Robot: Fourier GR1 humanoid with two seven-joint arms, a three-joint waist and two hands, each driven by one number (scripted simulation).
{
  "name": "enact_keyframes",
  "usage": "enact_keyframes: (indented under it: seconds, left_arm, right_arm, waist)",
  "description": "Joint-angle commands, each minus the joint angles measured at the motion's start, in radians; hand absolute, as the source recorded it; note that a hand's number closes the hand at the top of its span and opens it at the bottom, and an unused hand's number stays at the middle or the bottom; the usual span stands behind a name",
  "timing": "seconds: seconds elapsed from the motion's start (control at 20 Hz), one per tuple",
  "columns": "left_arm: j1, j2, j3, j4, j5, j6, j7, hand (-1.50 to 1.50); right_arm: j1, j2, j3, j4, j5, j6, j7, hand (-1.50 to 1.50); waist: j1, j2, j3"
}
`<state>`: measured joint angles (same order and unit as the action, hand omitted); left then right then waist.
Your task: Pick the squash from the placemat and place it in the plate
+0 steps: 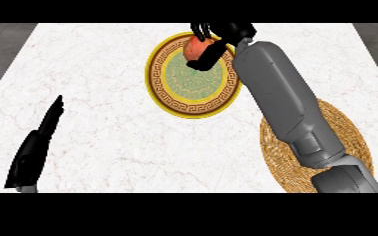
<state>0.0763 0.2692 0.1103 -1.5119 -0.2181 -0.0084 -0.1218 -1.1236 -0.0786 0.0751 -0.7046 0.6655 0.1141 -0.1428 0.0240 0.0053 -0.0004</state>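
While the squash [196, 48] is held in the curled right hand [235, 30] over the plate's [150, 77] far rim, near the worktop's [96, 110] far edge, it could be rolled off if released there.

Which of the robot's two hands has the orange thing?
The right hand, curled round the squash above the plate. The left hand rests open, holding nothing.
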Motion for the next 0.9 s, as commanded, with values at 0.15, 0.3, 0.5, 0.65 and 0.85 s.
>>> enact_keyframes:
  seconds: [0.15, 0.3, 0.5, 0.65, 0.85]
  left_arm:
    - [-0.022, 0.017, 0.035, 0.028, 0.019, -0.02, -0.031, 0.0]
    - [-0.037, 0.01, 0.026, 0.05, 0.004, -0.012, -0.036, 0.0]
    - [-0.036, -0.004, -0.007, 0.026, -0.014, -0.022, -0.014, 0.0]
    - [-0.097, -0.004, -0.009, 0.035, -0.021, -0.021, 0.029, 0.0]
    - [-0.043, -0.029, -0.027, -0.026, -0.033, -0.003, 0.044, 0.0]
  right_arm:
    - [0.007, 0.057, 0.035, 0.207, 0.022, -0.049, -0.105, 1.5]
    - [-0.057, 0.077, -0.031, 0.25, -0.115, -0.085, 0.06, 1.5]
    - [-0.069, 0.078, 0.043, 0.364, -0.167, -0.163, 0.073, -1.5]
    - [-0.092, 0.078, 0.033, 0.369, -0.238, -0.198, 0.018, -1.5]
    - [-0.064, 0.079, -0.039, 0.312, -0.345, -0.267, -0.045, -1.5]
  waist:
    - [0.008, 0.005, 0.0]
    - [0.019, 0.006, 0.0]
    - [0.039, 0.009, 0.0]
    - [0.038, 0.011, 0.0]
    - [0.04, 0.008, 0.002]
